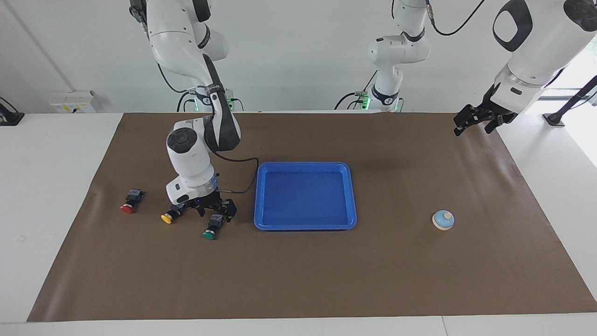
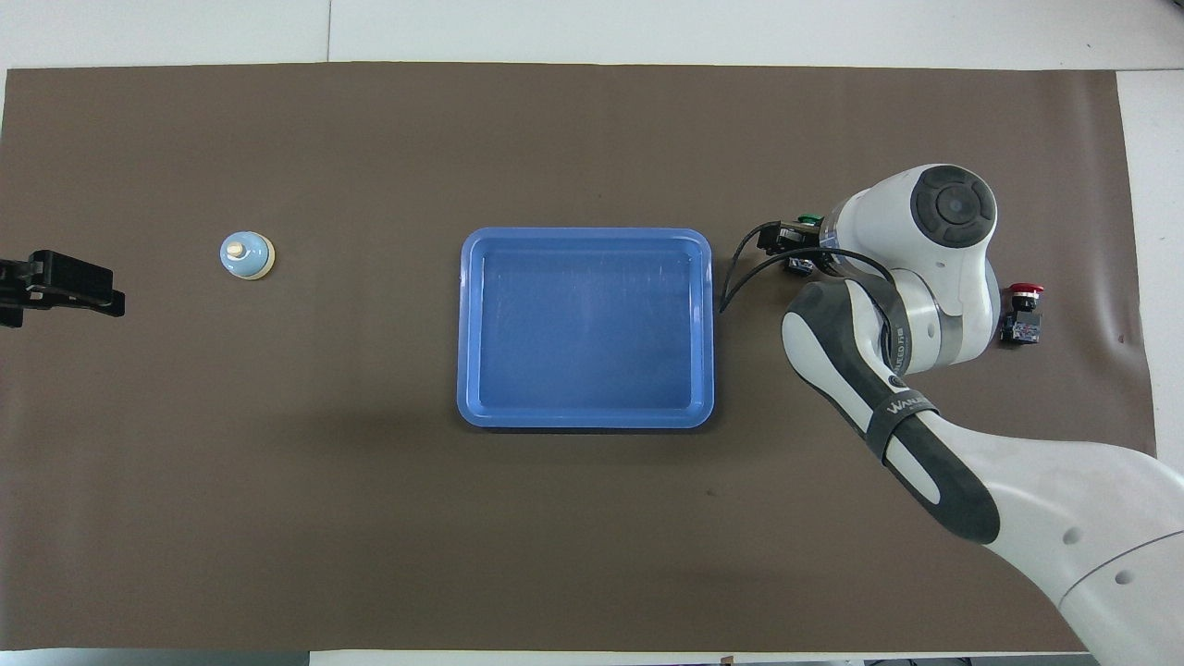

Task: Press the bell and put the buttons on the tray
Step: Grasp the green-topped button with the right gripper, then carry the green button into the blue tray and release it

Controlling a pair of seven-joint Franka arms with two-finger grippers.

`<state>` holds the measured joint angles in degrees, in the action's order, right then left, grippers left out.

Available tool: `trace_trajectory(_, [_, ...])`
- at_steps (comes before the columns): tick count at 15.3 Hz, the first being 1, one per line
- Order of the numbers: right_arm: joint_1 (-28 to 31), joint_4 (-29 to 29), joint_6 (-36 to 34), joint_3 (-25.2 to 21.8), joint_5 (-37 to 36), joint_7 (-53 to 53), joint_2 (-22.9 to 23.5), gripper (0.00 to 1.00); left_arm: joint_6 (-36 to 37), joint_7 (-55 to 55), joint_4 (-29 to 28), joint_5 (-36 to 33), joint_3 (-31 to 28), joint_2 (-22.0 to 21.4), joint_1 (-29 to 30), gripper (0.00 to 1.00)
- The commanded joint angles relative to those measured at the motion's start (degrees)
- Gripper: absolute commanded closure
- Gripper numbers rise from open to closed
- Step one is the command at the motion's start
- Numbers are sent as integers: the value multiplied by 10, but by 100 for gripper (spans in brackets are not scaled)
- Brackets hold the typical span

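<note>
The blue tray (image 1: 305, 224) lies mid-table and holds nothing; it also shows in the overhead view (image 2: 585, 418). Three buttons lie on their sides toward the right arm's end: red (image 1: 130, 202), yellow (image 1: 168, 217), green (image 1: 211, 230). My right gripper (image 1: 215, 213) is down at the mat, open, with a finger on each side of the green button's black body. In the overhead view the green cap (image 2: 809, 220) and one finger (image 2: 779, 239) show, the red button (image 2: 1023, 313) is clear, and the yellow one is hidden under the arm. The bell (image 1: 443, 220) (image 2: 247, 254) stands toward the left arm's end.
My left gripper (image 1: 476, 125) (image 2: 55, 282) waits, raised and open, over the mat's edge at the left arm's end. A brown mat (image 1: 298, 280) covers the table. The right arm's black cable (image 1: 242, 161) hangs close to the tray's corner.
</note>
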<state>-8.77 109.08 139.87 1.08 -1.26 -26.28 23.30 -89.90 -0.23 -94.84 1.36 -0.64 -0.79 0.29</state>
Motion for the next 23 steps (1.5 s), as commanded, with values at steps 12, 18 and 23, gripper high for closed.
trace_trajectory(12, [0,-46,-52,2,-16,-24,12,100,10,-2,8,-6,-2,0,-2,0])
trace_trajectory(18, [-57,-165,-243,4,-5,-29,-5,100,10,-2,8,-5,-2,0,-2,0])
trace_trajectory(23, [-141,-157,-253,5,0,-36,-11,100,10,-2,8,-5,-2,0,-2,0])
